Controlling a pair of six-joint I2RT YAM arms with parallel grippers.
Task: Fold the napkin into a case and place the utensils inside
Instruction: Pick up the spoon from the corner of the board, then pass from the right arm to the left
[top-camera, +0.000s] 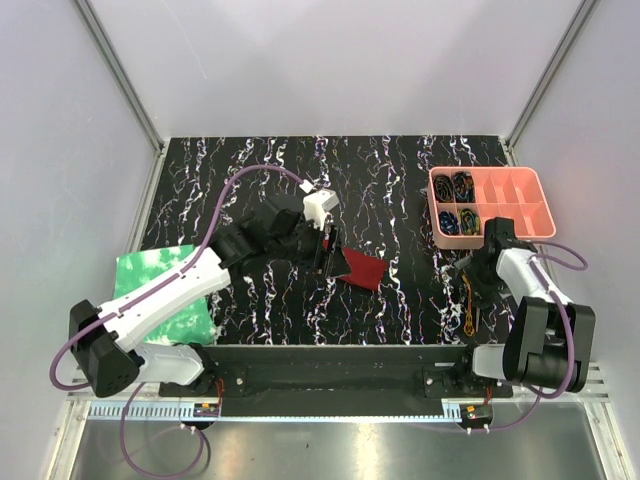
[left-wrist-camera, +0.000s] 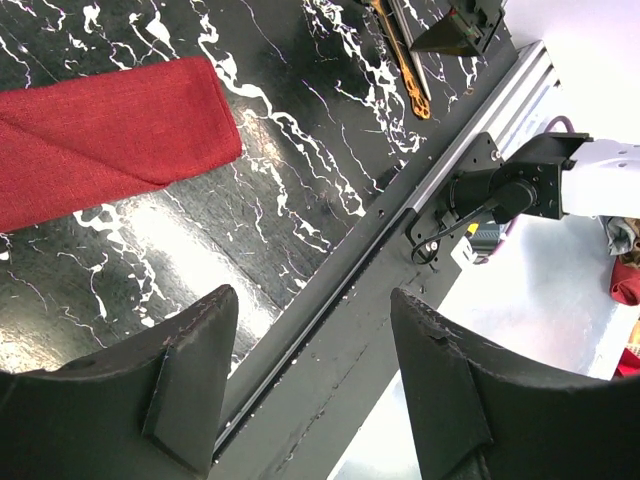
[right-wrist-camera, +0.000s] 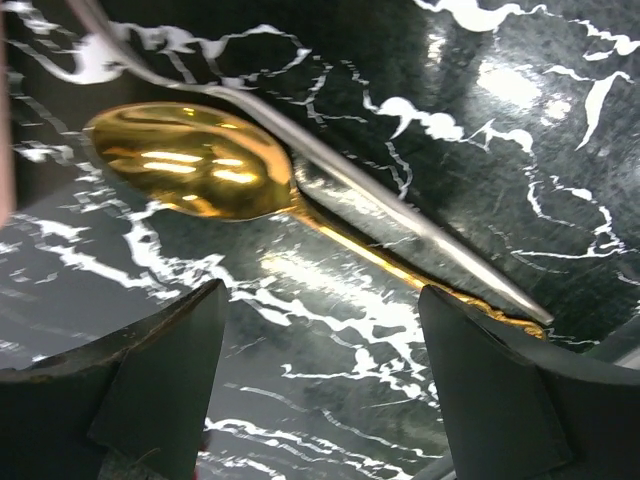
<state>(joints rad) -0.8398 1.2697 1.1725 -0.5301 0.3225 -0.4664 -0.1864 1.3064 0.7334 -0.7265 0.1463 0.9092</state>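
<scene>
Our right tool (right-wrist-camera: 322, 375) hangs released over the gold spoon (right-wrist-camera: 190, 160), lying tight beside a second utensil (right-wrist-camera: 400, 205), so we could snag both.

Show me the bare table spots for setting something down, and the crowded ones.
Bare: the far strip of table left of the pink tray; the patch between the napkin and the utensils; the near edge below the napkin. Crowded: the right side around tray, utensils and right arm; the left under the green sheet.
</scene>
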